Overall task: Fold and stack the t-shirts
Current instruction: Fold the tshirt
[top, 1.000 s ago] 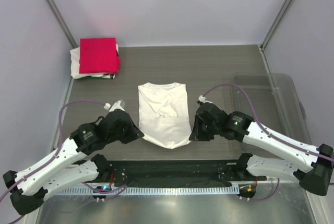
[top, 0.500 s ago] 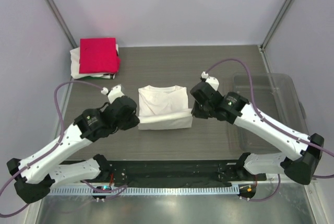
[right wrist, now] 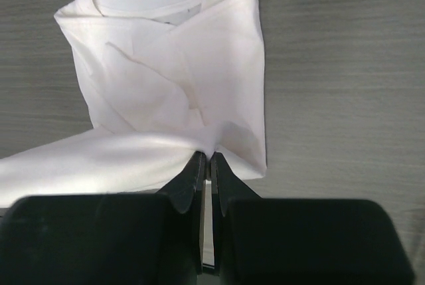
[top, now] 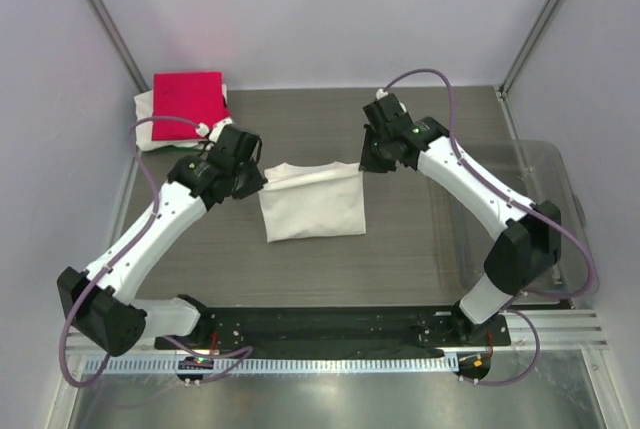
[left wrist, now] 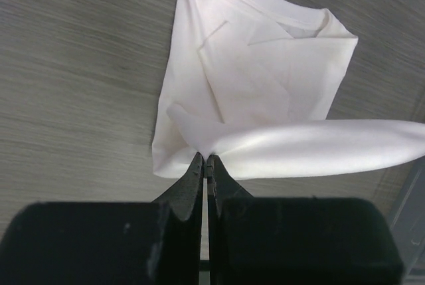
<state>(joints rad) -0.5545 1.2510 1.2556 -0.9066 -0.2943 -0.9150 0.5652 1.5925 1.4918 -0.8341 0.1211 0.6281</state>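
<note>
from the top camera, saw a white t-shirt [top: 312, 214] lying in the middle of the dark wood-grain table [top: 300, 119], doubled over on itself, with its far edge strung between the two arms. found the left gripper [top: 262, 181] at the far left corner of that edge and the right gripper [top: 362, 163] at the far right corner, each clamped on cloth. noted a crimson t-shirt [top: 188, 106] folded square at the back left corner, stacked on a second white t-shirt [top: 146, 117] peeking out along its left and near sides, well apart from the one in the grippers. spotted a clear tub [top: 560, 164] at the right edge, beside the right arm. through the left wrist camera, saw the left gripper [left wrist: 205, 159] closed tight, fingers nearly touching, pinching a fold of the white t-shirt [left wrist: 265, 66]; traced the pinched layer off to the right as a raised, taut band above the lower layer, with the collar at the top of the view. through the right wrist camera, saw the right gripper [right wrist: 206, 157] likewise squeezed on a fold of the white t-shirt [right wrist: 166, 52], with the lifted band stretching away to the left and the collar end lying flat on the table beyond.
</note>
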